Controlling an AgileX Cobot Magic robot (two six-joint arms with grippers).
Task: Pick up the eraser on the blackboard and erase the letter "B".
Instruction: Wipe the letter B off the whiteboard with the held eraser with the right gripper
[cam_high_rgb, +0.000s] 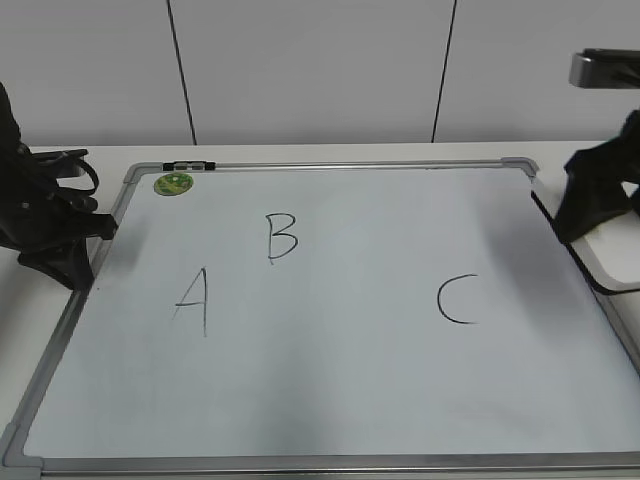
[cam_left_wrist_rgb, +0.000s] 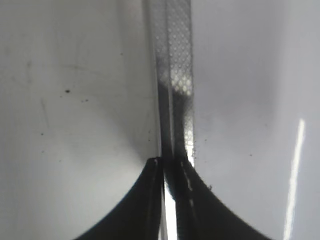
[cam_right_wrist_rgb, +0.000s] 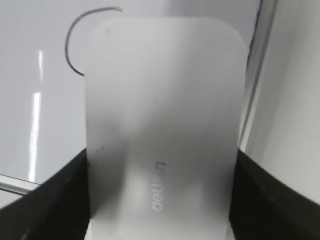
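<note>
1. Because the right edge of the exterior view cuts the eraser (cam_high_rgb: 600, 262) off, I see only a white slab with a dark underside there, half hidden behind the right gripper (cam_high_rgb: 592, 195).
2. From the right wrist, the eraser (cam_right_wrist_rgb: 162, 130) fills the frame, its grey lettering blurred; it also hides part of the "C" (cam_right_wrist_rgb: 80, 40).
3. My right gripper's jaws press both long sides of the eraser, gripping it over the board's (cam_high_rgb: 330, 400) right frame.
4. My left gripper (cam_left_wrist_rgb: 170, 165) is pinched closed, empty, over the board's left frame (cam_left_wrist_rgb: 175, 75).
5. "B" (cam_high_rgb: 281, 238) sits upper left, to the right of "A" (cam_high_rgb: 193, 301) and the magnet (cam_high_rgb: 173, 183).
</note>
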